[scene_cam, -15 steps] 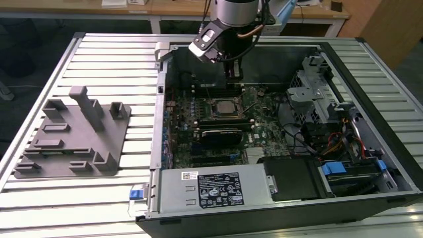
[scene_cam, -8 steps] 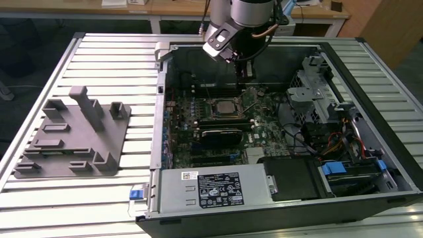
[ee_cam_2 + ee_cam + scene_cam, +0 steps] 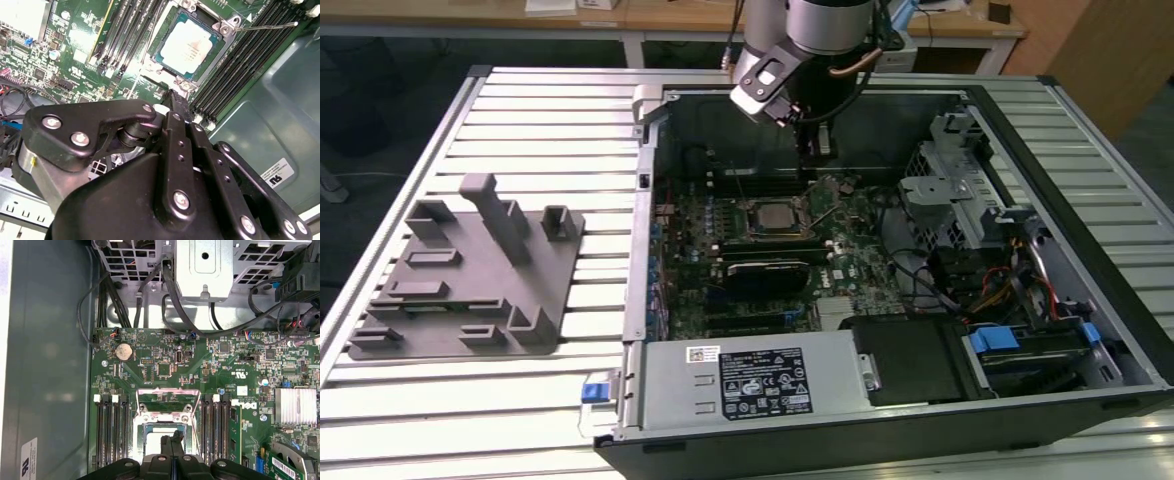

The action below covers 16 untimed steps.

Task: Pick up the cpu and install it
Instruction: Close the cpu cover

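1. The cpu (image 3: 187, 47) is sitting flat inside the black-framed socket (image 3: 220, 31) on the green motherboard (image 3: 851, 235). Its silvery top plate faces up and is uncovered.
2. The gripper (image 3: 817, 158) hangs down into the open computer case (image 3: 854, 440). In the exterior view it sits over the board, just behind the socket.
3. The gripper's two black fingers are pressed together with nothing between them. Both wrist views show this (image 3: 175, 95) (image 3: 174, 440).
4. In the second wrist view the fingertips sit right by the socket's near edge, beside the cpu and not on it. I can't tell whether they actually touch the board.
5. A thin metal retention lever (image 3: 265, 26) sticks out from the socket corner, over the dark RAM slots (image 3: 250, 65).
6. In the first wrist view there are RAM slots on both sides of the socket. A coin cell battery (image 3: 123, 351) sits further up the board, and a silver finned heatsink (image 3: 296, 405) is off to one side.
7. The case lies on its side on a slatted metal table (image 3: 520, 110). The power supply (image 3: 747, 385) is at the near end, and the drive cage (image 3: 947, 190) is on the exterior view's right.
8. A grey plastic fixture block (image 3: 467, 280) sits on the table on the exterior view's left, well apart from the gripper.
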### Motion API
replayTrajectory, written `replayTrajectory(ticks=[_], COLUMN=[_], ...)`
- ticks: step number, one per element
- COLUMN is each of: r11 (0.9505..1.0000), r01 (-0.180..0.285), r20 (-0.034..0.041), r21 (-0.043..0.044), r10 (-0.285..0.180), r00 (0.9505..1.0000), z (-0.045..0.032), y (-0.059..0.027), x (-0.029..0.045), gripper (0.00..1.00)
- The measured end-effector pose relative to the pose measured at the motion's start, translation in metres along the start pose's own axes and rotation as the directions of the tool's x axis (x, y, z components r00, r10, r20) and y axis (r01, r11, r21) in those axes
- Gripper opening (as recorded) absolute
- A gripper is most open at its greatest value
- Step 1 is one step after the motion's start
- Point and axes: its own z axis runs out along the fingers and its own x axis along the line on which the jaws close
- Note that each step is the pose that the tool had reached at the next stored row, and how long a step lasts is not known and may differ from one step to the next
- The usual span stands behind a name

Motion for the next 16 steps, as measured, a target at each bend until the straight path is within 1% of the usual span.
replayTrajectory(ticks=[9, 16], r11=[1.0000, 1.0000], r01=[0.000, 0.000], r20=[0.0000, 0.0000], r21=[0.0000, 0.0000], r10=[0.000, 0.000], r00=[1.0000, 1.0000], z=[0.0001, 0.0003], y=[0.0017, 0.0056], x=[0.0000, -0.0001], gripper=[0.11, 0.11])
